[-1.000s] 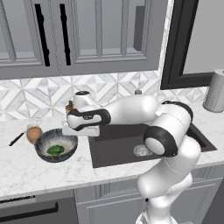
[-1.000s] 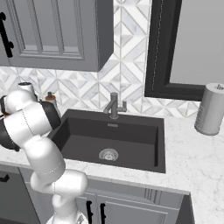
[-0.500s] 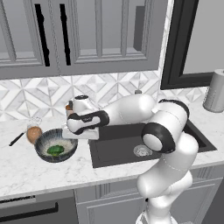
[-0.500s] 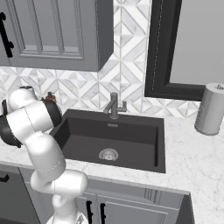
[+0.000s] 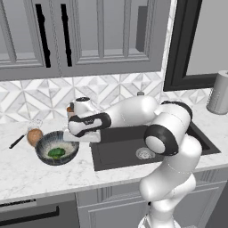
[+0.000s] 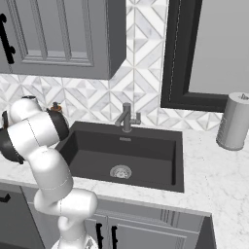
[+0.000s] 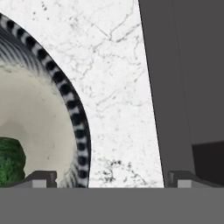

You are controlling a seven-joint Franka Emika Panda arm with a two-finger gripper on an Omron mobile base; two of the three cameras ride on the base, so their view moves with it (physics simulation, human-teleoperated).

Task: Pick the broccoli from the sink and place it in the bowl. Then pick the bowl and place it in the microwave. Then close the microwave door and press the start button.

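Claw (image 7: 109,177) spread wide, empty, straddling the striped blue-grey bowl's (image 5: 44,153) rim, green lumpy broccoli (image 5: 56,152) inside; closing off-centre could tip it on the marble tabletop (image 5: 40,176).

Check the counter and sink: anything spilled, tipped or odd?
Nothing stands out. The bowl sits upright on the counter left of the sink, broccoli inside. The claw hangs open by its rim.
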